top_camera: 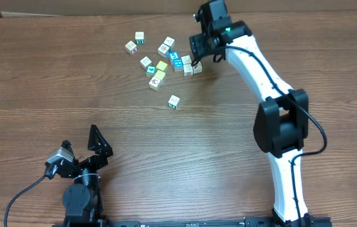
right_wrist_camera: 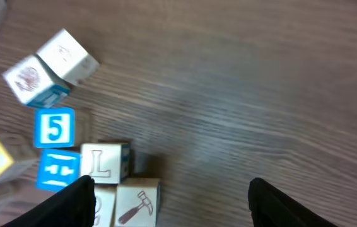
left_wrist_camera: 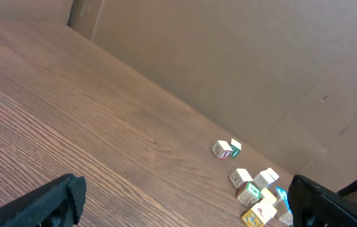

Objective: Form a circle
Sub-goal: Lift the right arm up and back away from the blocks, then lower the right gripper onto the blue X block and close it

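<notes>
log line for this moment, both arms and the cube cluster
left gripper: open, away from cluster | right gripper: open, at hammer cube | cluster: 5 cube, L cube, hammer cube bunched

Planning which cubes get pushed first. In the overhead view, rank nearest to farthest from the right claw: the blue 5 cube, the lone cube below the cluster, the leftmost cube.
1. blue 5 cube, just left of the right claw.
2. lone cube, apart, lower in the picture.
3. leftmost cube, far to the left.
</notes>
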Robot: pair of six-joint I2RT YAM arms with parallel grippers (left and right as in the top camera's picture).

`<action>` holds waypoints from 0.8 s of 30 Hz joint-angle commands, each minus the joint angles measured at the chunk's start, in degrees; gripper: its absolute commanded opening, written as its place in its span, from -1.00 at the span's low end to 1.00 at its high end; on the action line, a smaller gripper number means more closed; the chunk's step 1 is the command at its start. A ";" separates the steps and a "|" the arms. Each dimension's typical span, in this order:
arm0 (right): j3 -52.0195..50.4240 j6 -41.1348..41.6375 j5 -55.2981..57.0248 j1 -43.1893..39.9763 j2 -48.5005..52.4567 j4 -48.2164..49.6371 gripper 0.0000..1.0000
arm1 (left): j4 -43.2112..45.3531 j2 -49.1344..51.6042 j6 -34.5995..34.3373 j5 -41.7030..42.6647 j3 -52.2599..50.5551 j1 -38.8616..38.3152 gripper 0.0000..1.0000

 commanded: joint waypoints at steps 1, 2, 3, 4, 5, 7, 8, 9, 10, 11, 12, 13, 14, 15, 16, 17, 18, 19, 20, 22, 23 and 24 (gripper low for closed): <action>-0.07 0.66 -0.15 0.11 0.94 0.57 0.50 | 0.02 -0.59 0.66 -0.61 -0.22 0.00 0.99; -0.07 0.66 -0.15 0.11 1.36 0.55 0.49 | 0.02 -0.57 0.68 -0.61 -0.22 0.00 0.99; -0.07 0.66 -0.15 0.11 1.57 0.44 0.49 | 0.02 -0.57 0.68 -0.61 -0.22 0.00 0.99; -0.07 0.66 -0.15 0.11 1.84 0.26 0.50 | 0.02 -0.57 0.68 -0.61 -0.22 0.00 0.99; -0.07 0.63 -0.15 0.11 2.29 0.13 0.50 | 0.02 -0.57 0.68 -0.61 -0.22 0.00 0.99; -0.07 0.63 -0.17 0.17 2.93 -0.33 0.50 | 0.02 -0.57 0.68 -0.61 -0.22 0.00 0.99; -0.07 0.63 -0.15 0.22 3.45 -0.63 0.50 | 0.02 -0.57 0.68 -0.61 -0.22 0.00 0.99; -0.09 0.63 -0.17 0.24 3.69 -1.07 0.50 | 0.02 -0.57 0.68 -0.61 -0.22 0.00 0.99; -0.09 0.63 -0.20 0.24 4.26 -1.31 0.50 | 0.02 -0.57 0.68 -0.61 -0.22 0.00 0.99; -0.09 0.63 -0.35 0.28 4.48 -1.66 0.50 | 0.02 -0.59 0.68 -0.61 -0.22 0.00 0.99; -0.20 0.66 -0.72 0.26 4.83 -1.79 0.50 | 0.02 -0.57 0.68 -0.61 -0.22 0.00 0.99; -0.20 0.63 -1.16 0.26 5.05 -2.01 0.50 | 0.02 -0.59 0.68 -0.61 -0.22 0.00 0.99; -0.20 0.63 -1.57 0.28 5.25 -2.10 0.50 | 0.02 -0.57 0.68 -0.61 -0.22 0.00 0.99; -0.20 0.63 -1.86 0.28 5.38 -2.16 0.50 | 0.02 -0.57 0.68 -0.61 -0.22 0.00 0.99; -0.20 0.66 -2.21 0.28 5.44 -2.27 0.50 | 0.02 -0.57 0.68 -0.61 -0.22 0.00 0.99; -0.20 0.63 -2.47 0.26 5.49 -2.47 0.50 | 0.02 -0.57 0.68 -0.61 -0.22 0.00 0.99; -0.20 0.63 -2.60 0.26 5.49 -2.69 0.50 | 0.02 -0.57 0.68 -0.61 -0.22 0.00 0.99; -0.20 0.63 -2.75 0.28 5.49 -2.89 0.50 | 0.02 -0.57 0.68 -0.61 -0.22 0.00 0.99; -0.20 0.63 -2.78 0.26 5.49 -3.08 0.50 | 0.02 -0.57 0.68 -0.61 -0.22 0.00 0.99; -0.20 0.61 -2.75 0.26 5.49 -3.48 0.50 | 0.02 -0.57 0.68 -0.61 -0.22 0.00 0.99; -0.20 0.61 -2.73 0.26 5.49 -3.74 0.50 | 0.02 -0.59 0.68 -0.61 -0.22 0.00 0.99; -0.20 0.61 -2.73 0.26 5.49 -3.93 0.51 | 0.02 -0.57 0.68 -0.61 -0.22 0.00 0.99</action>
